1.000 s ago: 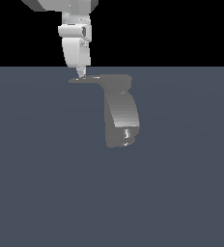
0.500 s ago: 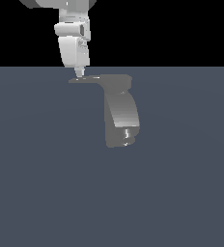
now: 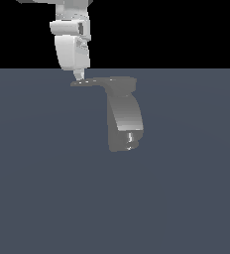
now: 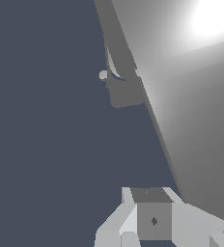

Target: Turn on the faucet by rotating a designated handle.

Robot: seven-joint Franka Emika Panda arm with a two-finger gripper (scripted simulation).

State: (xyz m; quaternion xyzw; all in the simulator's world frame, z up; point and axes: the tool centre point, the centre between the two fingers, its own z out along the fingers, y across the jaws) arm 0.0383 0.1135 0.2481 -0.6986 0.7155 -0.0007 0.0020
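Note:
The faucet point(image 3: 123, 119) is a chunky, glossy grey curved body standing on the dark grey floor. Its handle point(image 3: 89, 82), a thin flat lever, sticks out from the top toward the exterior view's left. My gripper point(image 3: 79, 75) hangs straight down with its fingertips together, right at the handle's upper side near the pointed end. It holds nothing. In the wrist view the handle point(image 4: 191, 96) is a broad bright grey surface close beside my fingers point(image 4: 152, 219), and the faucet body point(image 4: 126, 94) shows beyond it.
A flat dark grey floor point(image 3: 47, 188) spreads all around the faucet. The white arm point(image 3: 71, 44) comes down from above, on the exterior view's left of the faucet body.
The arm's wrist has shifted slightly toward the exterior view's left and tilted a little. The fingertips stay at the handle's end. The handle has not visibly turned.

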